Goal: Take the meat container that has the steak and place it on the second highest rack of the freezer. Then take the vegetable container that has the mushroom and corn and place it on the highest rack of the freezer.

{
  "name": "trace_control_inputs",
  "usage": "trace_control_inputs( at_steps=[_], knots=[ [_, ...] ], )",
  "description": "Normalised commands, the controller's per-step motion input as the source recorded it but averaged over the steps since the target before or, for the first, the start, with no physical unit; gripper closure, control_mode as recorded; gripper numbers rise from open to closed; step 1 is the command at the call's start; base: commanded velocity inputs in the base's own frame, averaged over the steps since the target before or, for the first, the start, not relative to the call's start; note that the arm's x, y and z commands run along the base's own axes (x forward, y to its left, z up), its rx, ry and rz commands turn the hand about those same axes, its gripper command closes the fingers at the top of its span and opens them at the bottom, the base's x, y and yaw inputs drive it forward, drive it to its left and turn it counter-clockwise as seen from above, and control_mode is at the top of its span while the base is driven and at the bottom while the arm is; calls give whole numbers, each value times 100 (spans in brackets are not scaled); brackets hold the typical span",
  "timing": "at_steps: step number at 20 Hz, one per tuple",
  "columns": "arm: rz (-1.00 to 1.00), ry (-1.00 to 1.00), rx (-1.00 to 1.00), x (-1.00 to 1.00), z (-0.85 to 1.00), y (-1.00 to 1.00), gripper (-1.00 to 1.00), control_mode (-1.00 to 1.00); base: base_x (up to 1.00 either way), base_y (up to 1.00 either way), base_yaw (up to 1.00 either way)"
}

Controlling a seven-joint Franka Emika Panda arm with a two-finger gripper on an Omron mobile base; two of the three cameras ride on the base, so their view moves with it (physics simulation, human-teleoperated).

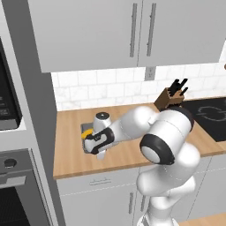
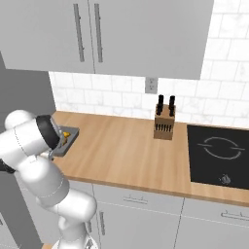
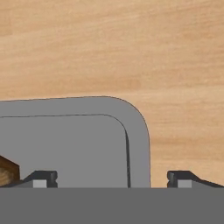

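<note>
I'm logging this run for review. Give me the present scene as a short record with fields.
setting: wooden counter under grey wall cabinets
container: grey tray on the counter, something yellow inside
hand: hand open, low over the tray's corner, one fingertip inside the rim, the other outside, holding nothing
nearby: knife block by the wall, cooktop to the right

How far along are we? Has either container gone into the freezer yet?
A grey container with yellow food sits on the wooden counter. The gripper is over it, open, one fingertip inside the wall and the other outside, so a grab seems in hand. Placing it in the freezer is left; I can't judge the other container.
</note>
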Motion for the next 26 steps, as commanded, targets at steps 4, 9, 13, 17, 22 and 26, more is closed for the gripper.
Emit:
trace_control_inputs(
  at_steps=[4, 9, 13, 17, 22, 26],
  knots=[
    [0, 0, 0, 3, 0, 0, 100, -100, 0, 0, 0],
    [0, 0, 0, 0, 0, 0, 100, -100, 0, 0, 0],
    [0, 0, 0, 0, 0, 0, 100, -100, 0, 0, 0],
    [0, 0, 0, -1, 0, 0, 100, -100, 0, 0, 0],
    [0, 0, 0, -6, 34, -4, 100, -100, 0, 0, 0],
    [0, -2, 0, -22, 79, 0, 100, -100, 0, 0, 0]
  ],
)
